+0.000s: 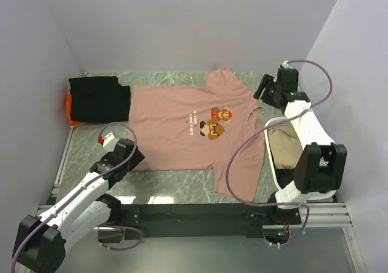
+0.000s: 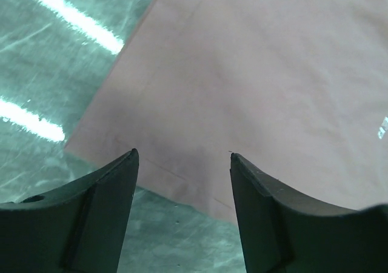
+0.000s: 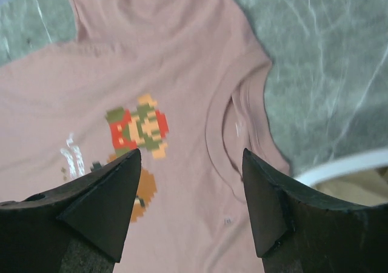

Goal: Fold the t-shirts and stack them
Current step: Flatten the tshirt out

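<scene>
The dusty-pink t-shirt [image 1: 182, 127] lies spread flat on the table, its pixel-art graphic [image 1: 217, 122] facing up and its collar toward the right. The black t-shirt [image 1: 100, 97] lies folded at the far left on top of the orange one [image 1: 71, 114], of which only an edge shows. My left gripper [image 1: 136, 156] is open and empty over the pink shirt's near-left hem corner [image 2: 151, 158]. My right gripper [image 1: 265, 89] is open and empty above the collar [image 3: 227, 121], beside the graphic [image 3: 136, 127].
The white mesh laundry basket [image 1: 271, 155] stands at the right edge, partly under my right arm; its rim shows in the right wrist view [image 3: 345, 164]. Green marble tabletop [image 1: 176, 182] is bounded by walls on the left, back and right.
</scene>
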Controlling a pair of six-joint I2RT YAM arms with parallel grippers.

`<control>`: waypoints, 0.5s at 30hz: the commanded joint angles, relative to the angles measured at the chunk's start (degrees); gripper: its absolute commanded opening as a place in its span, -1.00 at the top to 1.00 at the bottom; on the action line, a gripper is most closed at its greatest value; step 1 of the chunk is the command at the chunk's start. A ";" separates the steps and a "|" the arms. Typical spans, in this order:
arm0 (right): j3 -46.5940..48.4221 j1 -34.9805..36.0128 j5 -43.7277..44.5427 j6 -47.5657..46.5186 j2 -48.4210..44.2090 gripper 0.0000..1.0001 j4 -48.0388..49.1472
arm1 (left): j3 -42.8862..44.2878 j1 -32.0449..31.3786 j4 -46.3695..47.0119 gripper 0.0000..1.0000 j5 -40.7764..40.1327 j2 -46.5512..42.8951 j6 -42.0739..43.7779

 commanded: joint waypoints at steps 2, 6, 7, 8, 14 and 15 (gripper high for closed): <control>-9.36 0.25 -0.78 0.72 -6.76 -0.48 5.42 | -0.17 0.30 -4.83 -0.30 -2.92 -1.95 -7.04; -14.21 0.25 -0.25 0.10 -10.03 -0.49 6.56 | -1.32 0.30 -9.58 -0.25 -4.59 -5.38 -12.32; -14.92 0.25 -0.25 0.10 -10.82 -0.49 6.91 | -1.49 0.30 -10.81 -0.22 -5.81 -6.08 -15.29; -15.97 0.25 -0.25 0.10 -11.26 -0.49 7.00 | -1.49 0.30 -13.09 -0.17 -6.26 -6.35 -16.71; -17.56 0.25 -1.04 -0.60 -13.81 -0.49 6.83 | -0.26 0.30 -16.36 -0.06 -8.89 -6.79 -22.34; -17.73 0.25 -1.04 -0.69 -14.16 -0.49 6.83 | -0.35 0.39 -16.62 -0.04 -8.98 -6.79 -22.87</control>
